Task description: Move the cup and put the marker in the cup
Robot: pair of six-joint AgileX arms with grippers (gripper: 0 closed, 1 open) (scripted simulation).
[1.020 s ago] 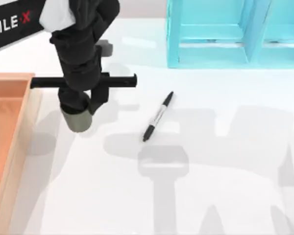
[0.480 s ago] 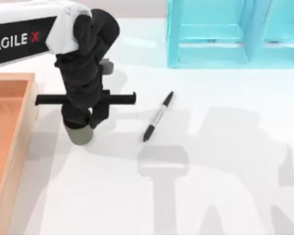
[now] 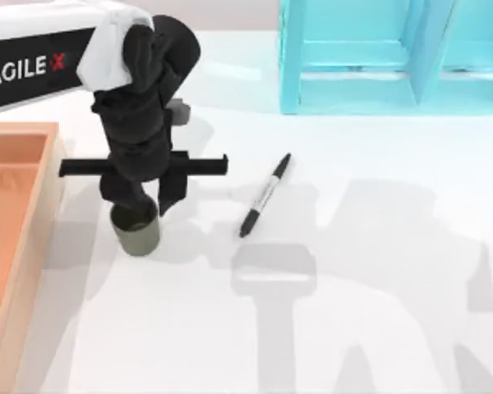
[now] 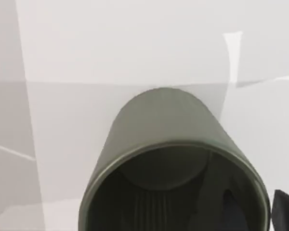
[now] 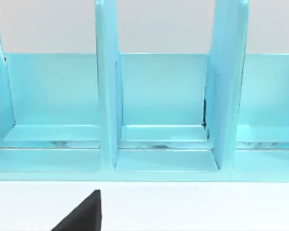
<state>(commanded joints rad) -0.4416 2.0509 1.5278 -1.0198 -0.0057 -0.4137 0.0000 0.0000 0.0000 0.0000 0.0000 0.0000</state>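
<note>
My left gripper hangs over the left half of the white tabletop, its fingers reaching down at the rim of the small dark olive-green matte cylindrical cup; one dark finger seems to sit inside the rim and the other outside, so I judge they pinch the wall, though I cannot tell whether they are clamped or have let go. The cup stands upright on the tabletop, mouth up, near the left edge and just beside the orange wooden tray; in my left wrist view the cup is close below, its hollow open and one dark finger inside. The slim black marker with a pale grey-white middle band lies flat to the right of the cup, near it but apart, roughly mid-tabletop; its long axis runs diagonally, one end toward the near left, the other toward the far right. I judge my left arm is the nearer to it; a grasp would go across the middle band, fingers square to that diagonal. The tabletop around the marker is bare and smooth. Farther off, along the far edge, stands the turquoise open-fronted shelf rack; my right wrist view faces its compartments, and I cannot tell how my right fingers stand.
</note>
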